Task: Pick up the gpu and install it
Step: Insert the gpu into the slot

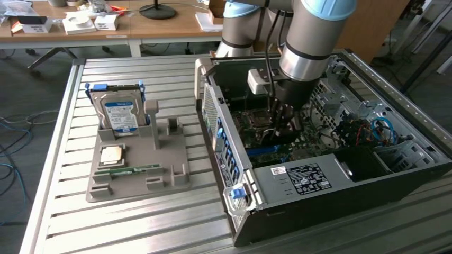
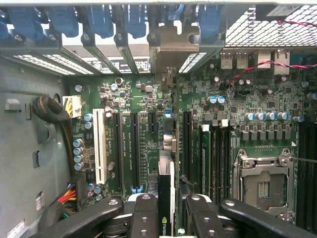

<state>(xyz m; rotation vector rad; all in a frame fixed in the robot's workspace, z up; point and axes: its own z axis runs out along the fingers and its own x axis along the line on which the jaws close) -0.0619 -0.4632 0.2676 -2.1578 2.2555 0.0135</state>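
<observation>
Inside the open computer case (image 1: 297,180), the tool (image 2: 169,218) grips the gpu (image 2: 166,191) edge-on over the motherboard (image 2: 133,99).

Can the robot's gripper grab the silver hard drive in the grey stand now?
Probably not. The gripper is down inside the open black computer case, shut on the thin flat gpu card; the boxy silver hard drive stands outside it, in the grey holder.
</observation>
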